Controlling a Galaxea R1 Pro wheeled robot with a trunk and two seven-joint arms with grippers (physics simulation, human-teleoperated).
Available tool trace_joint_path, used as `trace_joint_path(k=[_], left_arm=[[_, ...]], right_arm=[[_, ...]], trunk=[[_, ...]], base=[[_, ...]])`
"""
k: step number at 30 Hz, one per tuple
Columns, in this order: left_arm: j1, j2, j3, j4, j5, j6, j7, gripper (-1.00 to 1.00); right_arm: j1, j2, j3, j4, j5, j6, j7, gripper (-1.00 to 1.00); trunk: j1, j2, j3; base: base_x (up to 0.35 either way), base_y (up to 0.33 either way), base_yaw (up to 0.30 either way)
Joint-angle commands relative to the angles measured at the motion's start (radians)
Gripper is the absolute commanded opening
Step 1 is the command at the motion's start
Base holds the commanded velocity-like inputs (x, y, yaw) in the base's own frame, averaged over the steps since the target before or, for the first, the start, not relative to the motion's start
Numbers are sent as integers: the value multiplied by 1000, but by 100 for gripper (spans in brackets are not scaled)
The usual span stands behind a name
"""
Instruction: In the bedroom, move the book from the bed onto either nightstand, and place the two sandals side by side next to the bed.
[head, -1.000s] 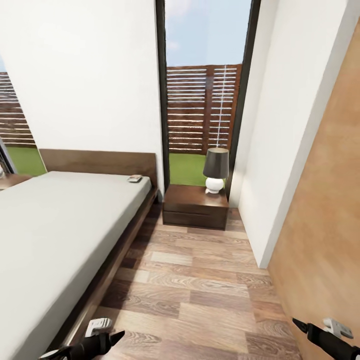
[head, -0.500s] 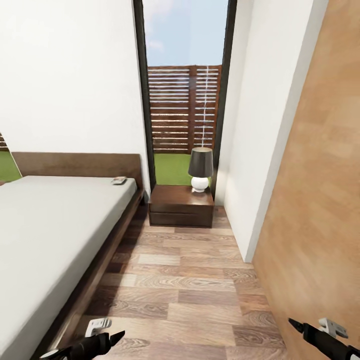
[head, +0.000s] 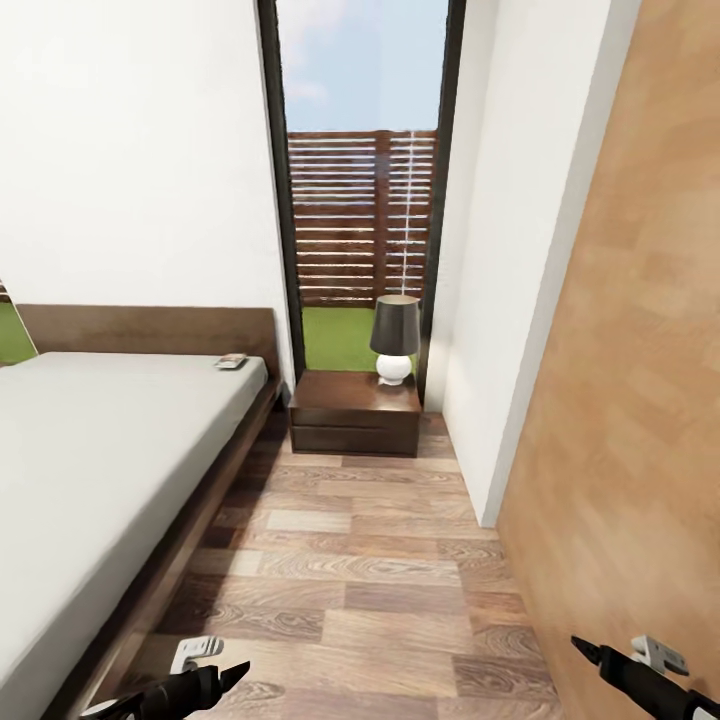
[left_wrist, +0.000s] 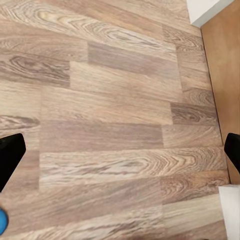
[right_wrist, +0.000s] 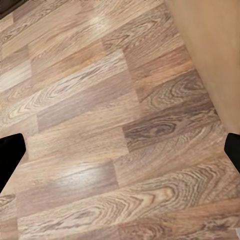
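Nothing looks done: the book (head: 231, 361) lies at the bed's (head: 90, 450) head corner, the nightstand (head: 355, 412) bookless, both grippers' fingers spread, empty.

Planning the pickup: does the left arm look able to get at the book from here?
Probably not yet. The book lies at the bed's far end by the headboard, while the left gripper hangs low over the floor at the near end; the base likely must roll closer.

Pale grey bed (head: 90, 450), dark-brown nightstand (head: 355, 412)
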Motion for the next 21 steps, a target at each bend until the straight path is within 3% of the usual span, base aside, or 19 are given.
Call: trace_joint_path(k=[1, 11, 21], left_arm=[[-1, 0, -1, 1, 4, -3, -3, 100], [-1, 1, 0, 1, 6, -4, -3, 100], [-1, 2, 0, 1, 6, -5, -3, 100]], right_arm=[[-2, -13, 4, 5, 1, -8, 5, 100], [-2, -6, 4, 5, 1, -8, 5, 100], [-2, -4, 4, 5, 1, -8, 5, 100]], trunk=[[0, -1, -1], [0, -1, -1], [0, -1, -1]], base=[[92, -118, 0], [60, -62, 0], [153, -1, 0]])
